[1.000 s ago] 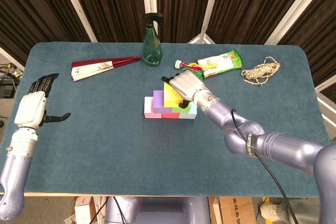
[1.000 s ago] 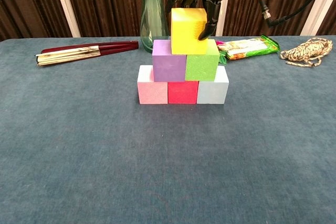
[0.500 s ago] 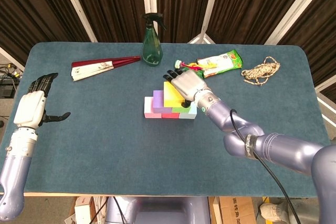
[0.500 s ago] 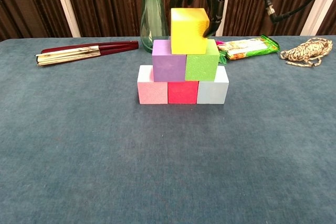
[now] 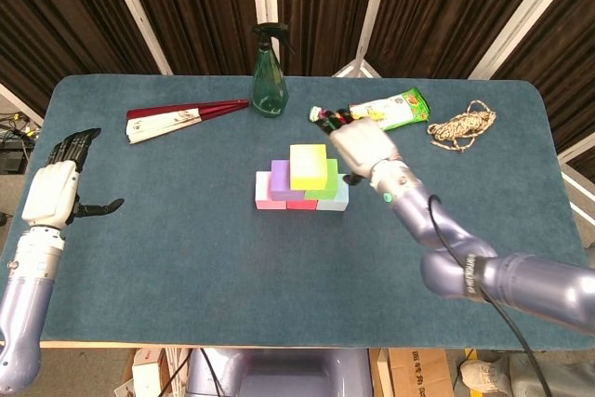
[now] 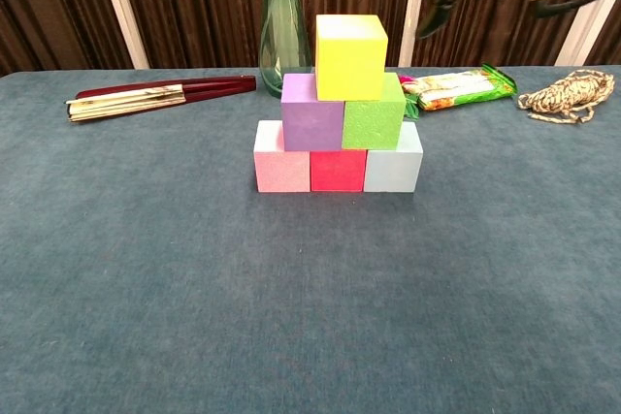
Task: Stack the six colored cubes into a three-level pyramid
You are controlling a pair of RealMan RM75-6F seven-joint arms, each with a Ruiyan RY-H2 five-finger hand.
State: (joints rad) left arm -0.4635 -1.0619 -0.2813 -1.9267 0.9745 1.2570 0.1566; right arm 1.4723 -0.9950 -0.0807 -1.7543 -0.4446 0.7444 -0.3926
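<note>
Pyramid stands complete on the desk [image 5: 186, 258], both hands off it.

Bottom row: pink cube [image 6: 281, 156], red cube [image 6: 338, 170], light blue cube [image 6: 394, 164], touching side by side. On them the purple cube [image 6: 311, 111] and green cube [image 6: 374, 113]; the yellow cube [image 6: 350, 56] sits on top, centred. Right hand [image 5: 361, 148] is just right of the stack, apart from it, holding nothing; whether its fingers are spread I can't tell. Left hand [image 5: 58, 191] hangs over the desk's left edge, fingers apart, empty. Only container: a green spray bottle [image 5: 270, 72] upright behind the stack, contents not discernible. Folded fan [image 5: 181, 118], snack packet [image 5: 390, 111] and rope coil [image 5: 463, 125] lie along the back.
</note>
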